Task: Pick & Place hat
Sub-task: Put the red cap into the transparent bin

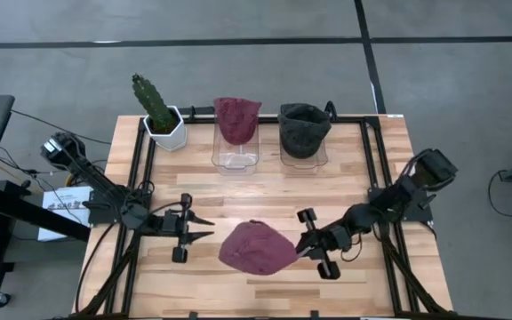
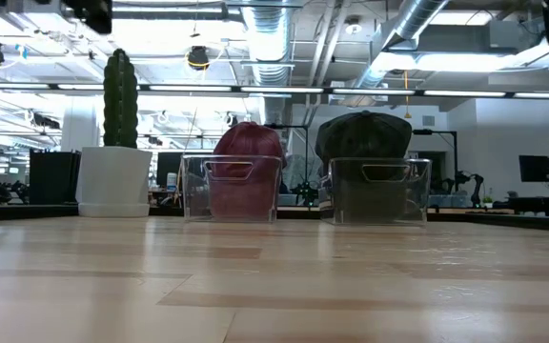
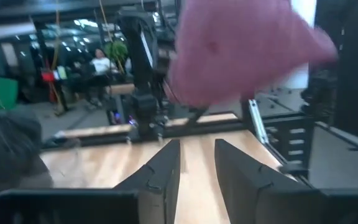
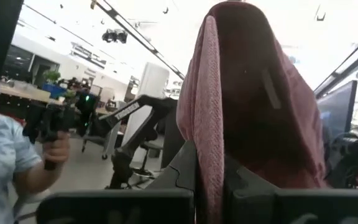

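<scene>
1. Hat (image 1: 254, 248), maroon, hangs bunched at front centre in the high view, pinched at its right edge by the right gripper (image 1: 302, 252), whose fingers are closed on the cloth. The left gripper (image 1: 204, 227) sits just to the hat's left, apart from it, fingers parted with nothing between them. Behind, along the back edge, stand a cactus (image 1: 153, 102) in a white pot, a clear bin (image 1: 236, 153) with a second maroon hat (image 1: 237, 117) on it, and another bin (image 1: 304, 153) under a dark hat (image 1: 304, 128). Bare wood lies between the grippers and the bins; the table's (image 1: 363, 178) front edge is cut off by the frame.

2. Low view: dark parts of the arms show at the top corners, but the held hat does not show here. Only the cactus (image 2: 120, 86), the two bins (image 2: 233, 188) and their hats stand at the far side, with a wide stretch of empty tabletop (image 2: 274, 286) in front.

3. Left wrist: own fingers (image 3: 166, 171) stand apart, a clear gap between them over the wood. The hat (image 3: 241, 50) floats ahead, blurred, hiding most of the right arm. A person sits in the room beyond.

4. Right wrist: the hat (image 4: 253, 99) drapes up from the closed fingers and fills the middle, blocking the table. A person's sleeve (image 4: 2, 155) and hand (image 4: 58, 149) show at the side, partly cut off.
</scene>
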`<action>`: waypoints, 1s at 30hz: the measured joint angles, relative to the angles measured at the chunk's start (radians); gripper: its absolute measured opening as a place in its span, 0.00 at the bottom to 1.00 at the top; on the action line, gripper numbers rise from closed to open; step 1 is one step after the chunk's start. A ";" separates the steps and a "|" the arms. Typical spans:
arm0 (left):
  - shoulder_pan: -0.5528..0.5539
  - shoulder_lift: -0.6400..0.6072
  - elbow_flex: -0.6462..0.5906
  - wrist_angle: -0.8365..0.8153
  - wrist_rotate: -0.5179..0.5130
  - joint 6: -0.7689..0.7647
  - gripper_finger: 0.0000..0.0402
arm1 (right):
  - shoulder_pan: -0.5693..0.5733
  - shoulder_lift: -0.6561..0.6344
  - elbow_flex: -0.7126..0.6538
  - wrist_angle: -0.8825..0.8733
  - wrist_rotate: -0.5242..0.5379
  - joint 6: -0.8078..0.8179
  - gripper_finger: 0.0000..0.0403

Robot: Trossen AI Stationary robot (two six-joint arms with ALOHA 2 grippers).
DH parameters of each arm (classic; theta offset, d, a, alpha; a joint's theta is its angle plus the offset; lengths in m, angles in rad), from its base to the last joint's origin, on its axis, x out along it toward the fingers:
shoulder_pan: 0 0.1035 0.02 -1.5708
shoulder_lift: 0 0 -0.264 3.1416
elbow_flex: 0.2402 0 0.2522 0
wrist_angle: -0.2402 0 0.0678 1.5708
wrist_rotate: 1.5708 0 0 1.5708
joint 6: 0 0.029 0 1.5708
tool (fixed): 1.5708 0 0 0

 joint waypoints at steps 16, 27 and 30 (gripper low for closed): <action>0.168 0.012 0.205 -0.003 0.085 0.233 0.24 | -0.026 0.017 0.000 0.006 -0.064 0.100 0.01; 0.272 0.245 0.367 -0.010 -0.017 0.342 0.24 | -0.030 0.017 0.001 -0.003 -0.105 0.100 0.01; 0.274 0.293 0.412 -0.008 0.011 0.345 0.24 | -0.033 0.017 0.001 -0.018 -0.105 0.101 0.01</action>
